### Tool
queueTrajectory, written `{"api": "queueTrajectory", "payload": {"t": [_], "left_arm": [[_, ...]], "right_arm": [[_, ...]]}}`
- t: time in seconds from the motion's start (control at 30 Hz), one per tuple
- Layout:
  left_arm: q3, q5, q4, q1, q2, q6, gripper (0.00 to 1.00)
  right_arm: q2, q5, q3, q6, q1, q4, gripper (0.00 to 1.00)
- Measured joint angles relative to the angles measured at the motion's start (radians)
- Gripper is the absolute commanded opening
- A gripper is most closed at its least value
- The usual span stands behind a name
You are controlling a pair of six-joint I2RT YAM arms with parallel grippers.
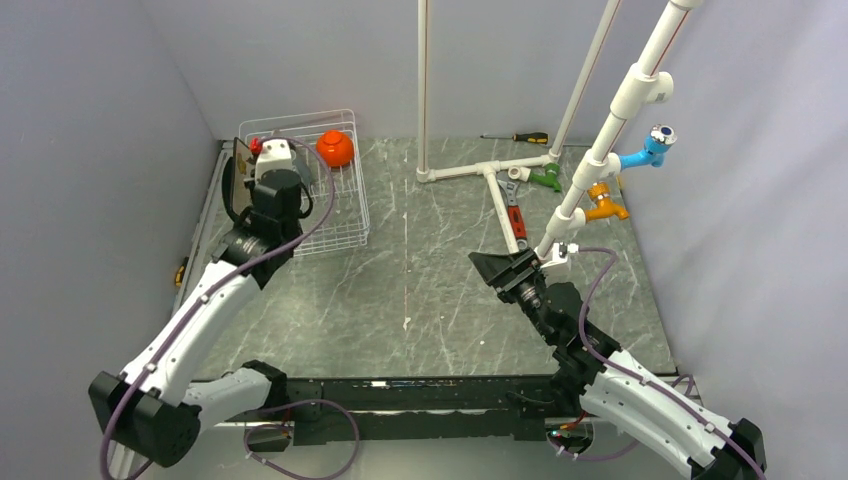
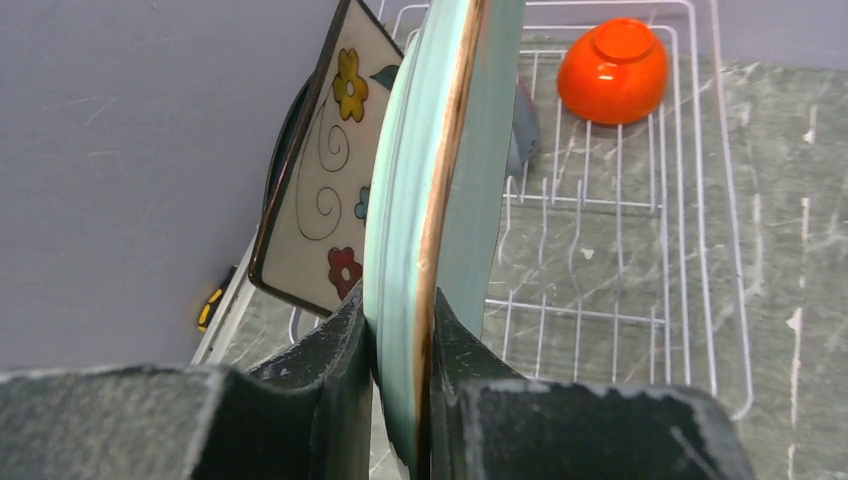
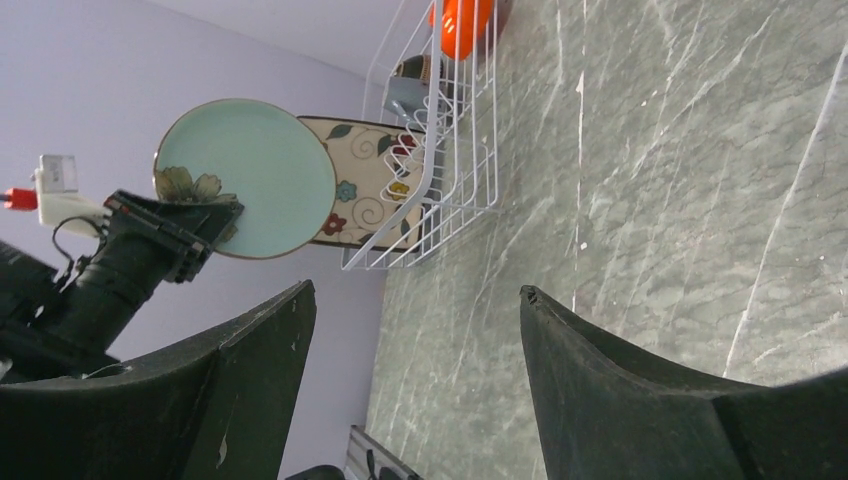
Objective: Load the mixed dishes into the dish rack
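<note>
Pale green round plate: held on edge over the left end of the dish rack, probably so it can slip down between the tines.
Left gripper: pinching that plate's near rim, one finger on each face.
Brown square floral plate: leans on edge at the rack's left side, just beside the held plate.
Orange bowl: upside down in the rack's far right corner.
Right gripper: spread wide, holding nothing, over the worktop well right of the rack.

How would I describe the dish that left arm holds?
Find the white wire rack, far left on the table. Over it, the left gripper pinches a plate on edge. It is round and pale green with a brown rim, unlike the square flowered plate beside it.
</note>
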Motion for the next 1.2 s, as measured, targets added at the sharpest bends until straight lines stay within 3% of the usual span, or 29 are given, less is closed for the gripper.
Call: {"api": "queueTrajectory", "payload": {"t": [0.27,1.2], "left_arm": [[0.132,0.056,-0.071,0.083,0.178,-0.046,0.0],[0.204,0.218,-0.126,0.161,0.429,-0.101,0.0]], "right_arm": [[-0.022,0.0,-0.001,0.0,0.0,0.0,0.76],[-0.091,0.003,-0.003,0.0,0.0,-0.039,0.76]]}}
